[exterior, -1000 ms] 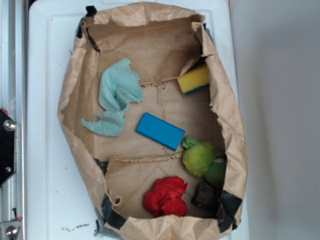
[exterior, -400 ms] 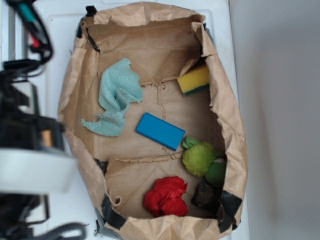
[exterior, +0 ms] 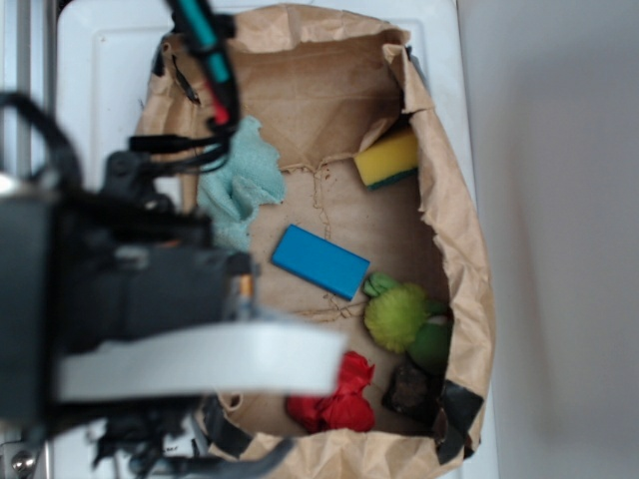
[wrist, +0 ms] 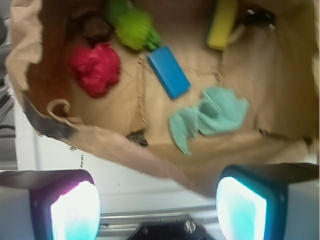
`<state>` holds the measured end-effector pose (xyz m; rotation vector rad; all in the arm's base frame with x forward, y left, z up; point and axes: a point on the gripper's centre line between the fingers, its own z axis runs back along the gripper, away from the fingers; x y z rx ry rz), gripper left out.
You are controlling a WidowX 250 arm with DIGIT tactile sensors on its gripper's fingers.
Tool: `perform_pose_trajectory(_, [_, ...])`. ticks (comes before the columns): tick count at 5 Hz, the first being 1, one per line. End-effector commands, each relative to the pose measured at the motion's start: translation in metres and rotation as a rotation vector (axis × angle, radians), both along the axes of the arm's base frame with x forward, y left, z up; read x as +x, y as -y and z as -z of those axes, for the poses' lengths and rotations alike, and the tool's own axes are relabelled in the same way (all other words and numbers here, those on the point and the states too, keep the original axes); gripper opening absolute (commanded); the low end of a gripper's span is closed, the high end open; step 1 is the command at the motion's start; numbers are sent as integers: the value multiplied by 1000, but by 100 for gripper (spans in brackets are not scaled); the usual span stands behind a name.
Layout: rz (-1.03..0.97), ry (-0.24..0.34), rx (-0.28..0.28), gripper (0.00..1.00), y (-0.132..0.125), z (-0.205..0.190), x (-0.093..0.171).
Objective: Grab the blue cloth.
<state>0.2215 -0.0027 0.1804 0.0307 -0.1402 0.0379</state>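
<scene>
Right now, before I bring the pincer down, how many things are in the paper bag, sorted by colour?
Blue: 2, the blue cloth and the hard blue block.
Red: 1, the red cloth.
Yellow: 1, the yellow sponge.
Green: 1, the fuzzy green toy.
Dark brown: 1, a dark lump by the red cloth.
Total: 6.

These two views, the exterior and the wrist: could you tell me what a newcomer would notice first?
The blurred black robot arm fills the left of the exterior view, partly covering the blue cloth. In the wrist view the tool is open over the paper bag's near edge. Inside the bag, a red cloth and a bright blue block stand out.
</scene>
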Motion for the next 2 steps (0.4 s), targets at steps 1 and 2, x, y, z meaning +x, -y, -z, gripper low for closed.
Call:
perform_pose_trajectory(1, [81,-21,-79,100,-46,19,38])
perform_pose_trajectory(2, [87,6,-50,100,-51,25,44])
